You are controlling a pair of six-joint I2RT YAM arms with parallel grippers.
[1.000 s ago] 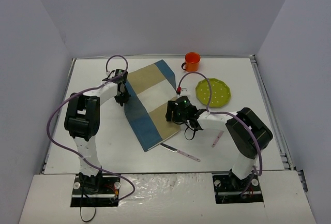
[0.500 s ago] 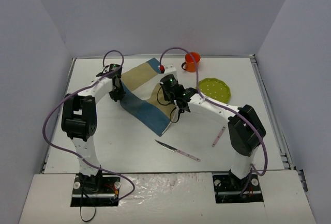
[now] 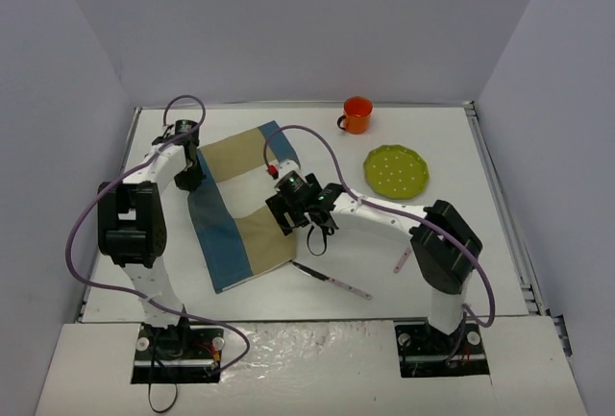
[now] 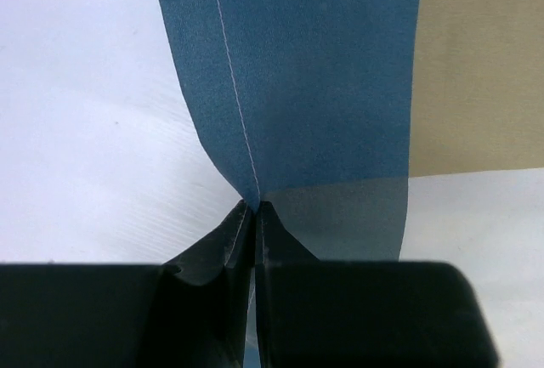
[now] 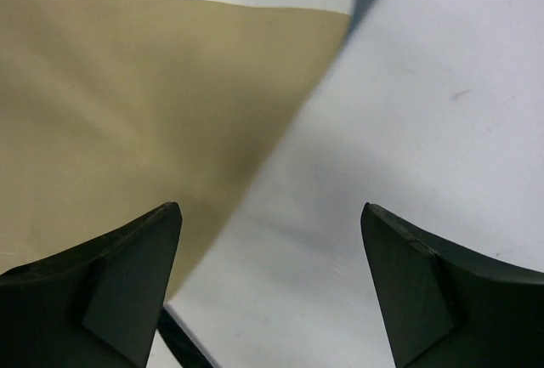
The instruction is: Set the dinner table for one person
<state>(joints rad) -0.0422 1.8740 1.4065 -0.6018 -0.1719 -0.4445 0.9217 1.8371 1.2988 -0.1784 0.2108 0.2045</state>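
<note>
Dinner setting barely begun: we find the placemat (image 3: 240, 205) spread centre-left on the white surface (image 3: 495, 233). The left end effector (image 4: 253, 211) is pinching its blue edge, and the right end effector (image 5: 272, 215) gapes wide, empty, over its tan border. The plate (image 3: 395, 170), cup (image 3: 356, 114), knife (image 3: 336, 283) and pink utensil (image 3: 404, 260) lie scattered, not yet placed.

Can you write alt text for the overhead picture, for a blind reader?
Two robot arms handle a blue-and-tan placemat on a white table: the left hand pinches its blue edge, the right hand hovers open over its right side. An orange mug, green plate and knife sit nearby.
</note>
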